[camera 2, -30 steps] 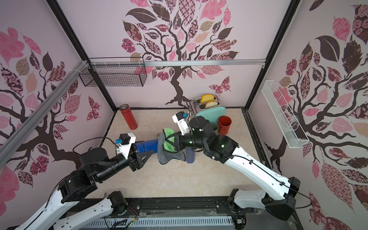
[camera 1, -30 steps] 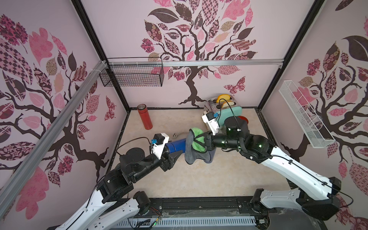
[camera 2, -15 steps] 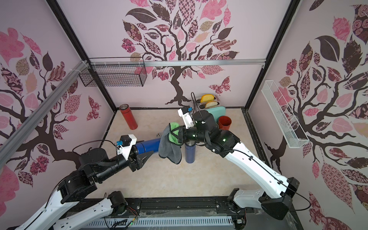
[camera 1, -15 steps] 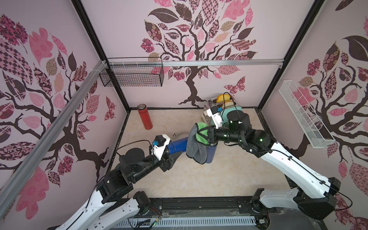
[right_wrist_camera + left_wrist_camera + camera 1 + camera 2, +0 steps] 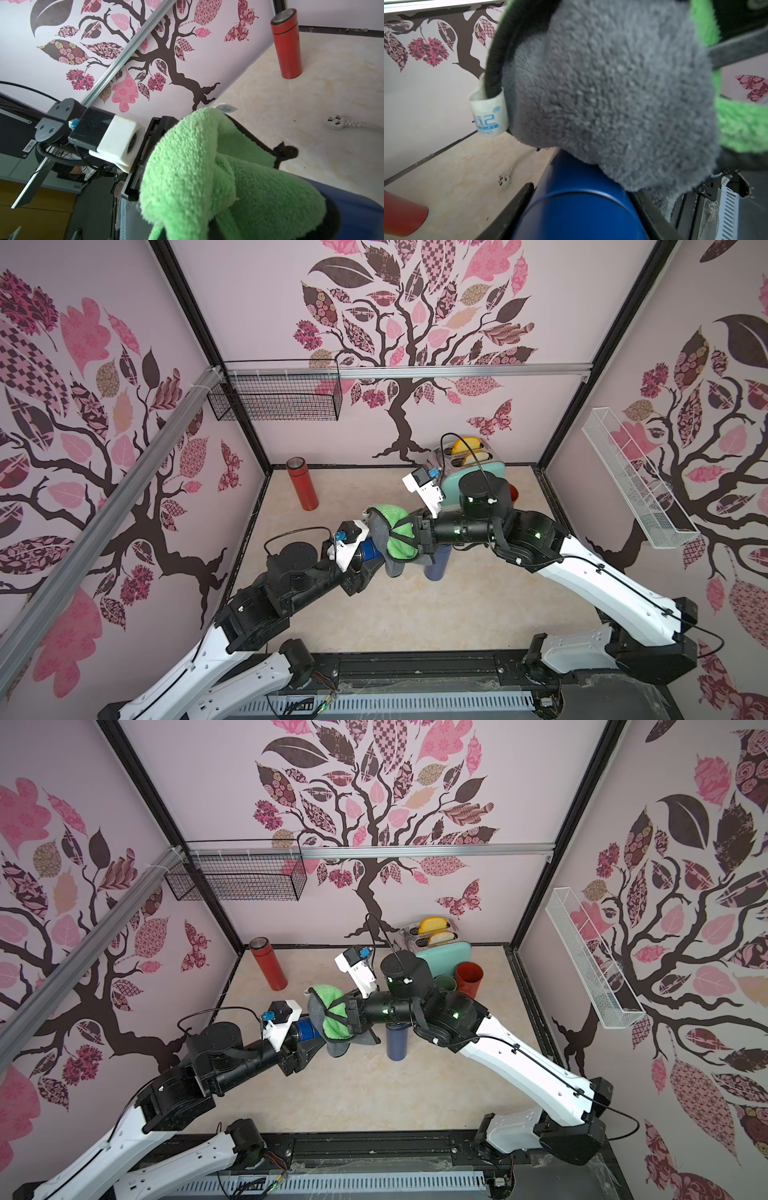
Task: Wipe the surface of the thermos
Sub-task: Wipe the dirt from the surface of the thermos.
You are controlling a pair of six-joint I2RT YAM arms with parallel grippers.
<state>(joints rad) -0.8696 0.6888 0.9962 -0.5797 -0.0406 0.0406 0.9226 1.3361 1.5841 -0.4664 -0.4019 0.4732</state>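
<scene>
Blue thermos (image 5: 369,551), roughly level in mid-air, grey-green fleecy cloth (image 5: 401,537) over its end.

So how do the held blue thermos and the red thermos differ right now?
The blue cylindrical thermos lies roughly level, clamped in the left gripper; the red cylindrical thermos stands upright on the table, untouched. A grey-and-green fleecy cloth rests on the blue one; the red one is bare. Both are smooth cylinders.

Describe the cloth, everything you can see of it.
The cloth looks like fluffy microfibre, green on one side and grey on the other, with dark edging and a white label. The right gripper is shut on it, bunched, and its grey side drapes over the blue thermos held by the left gripper.
</scene>
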